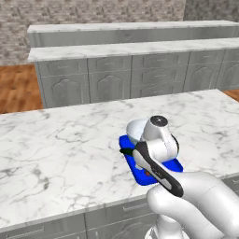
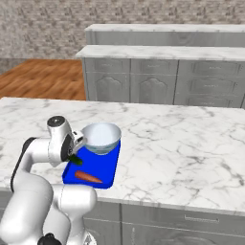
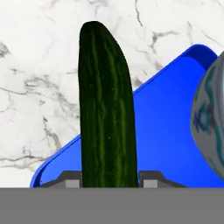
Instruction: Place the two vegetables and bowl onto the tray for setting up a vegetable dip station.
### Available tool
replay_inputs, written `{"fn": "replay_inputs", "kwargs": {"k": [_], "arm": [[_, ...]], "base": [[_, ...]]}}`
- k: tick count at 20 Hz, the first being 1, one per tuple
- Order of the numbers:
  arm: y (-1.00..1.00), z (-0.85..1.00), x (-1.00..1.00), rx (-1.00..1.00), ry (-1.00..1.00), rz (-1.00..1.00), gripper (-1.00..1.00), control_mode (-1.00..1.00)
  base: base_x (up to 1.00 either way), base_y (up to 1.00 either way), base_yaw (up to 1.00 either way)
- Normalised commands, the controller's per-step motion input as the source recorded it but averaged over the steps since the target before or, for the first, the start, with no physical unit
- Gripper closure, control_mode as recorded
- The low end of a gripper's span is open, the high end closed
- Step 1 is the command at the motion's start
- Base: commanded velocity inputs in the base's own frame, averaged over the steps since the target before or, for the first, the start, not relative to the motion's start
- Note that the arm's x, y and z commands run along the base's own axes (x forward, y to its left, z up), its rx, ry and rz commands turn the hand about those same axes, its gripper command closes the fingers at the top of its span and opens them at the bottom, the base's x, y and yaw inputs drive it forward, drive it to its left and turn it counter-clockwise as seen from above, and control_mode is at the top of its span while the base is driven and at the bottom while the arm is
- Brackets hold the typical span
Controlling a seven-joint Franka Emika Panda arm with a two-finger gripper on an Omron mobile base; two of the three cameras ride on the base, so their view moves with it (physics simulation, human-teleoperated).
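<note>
1. While no writing shows, the left base view has the blue tray (image 1: 173,165) on the marble counter (image 1: 60,149).
2. Right base view: carrot (image 2: 88,177) and bowl (image 2: 100,137) sit on it.
3. Hand view: gripper (image 3: 109,183) jaws clamp the dark green striped cucumber (image 3: 106,109) above the tray's edge.

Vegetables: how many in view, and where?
2. The carrot lies on the blue tray, near its front edge. The cucumber is held in the claw over the tray's left edge. None seem hidden.
</note>
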Motion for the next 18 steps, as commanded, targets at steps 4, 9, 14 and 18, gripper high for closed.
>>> {"fn": "replay_inputs", "kwargs": {"k": [4,9,14,18], "arm": [[-0.39,-0.22,-0.05,0.02,-0.01,-0.01,1.0,-1.0],[-0.4,-0.3,-0.04,0.0,0.0,-0.02,1.0,-1.0],[-0.26,-0.19,-0.06,0.0,-0.01,0.0,1.0,-1.0],[-0.17,-0.09,0.0,0.0,0.01,0.0,1.0,-1.0]], "base": [[0.0,0.0,0.0],[0.0,0.0,0.0],[0.0,0.0,0.0],[0.0,0.0,0.0]]}}
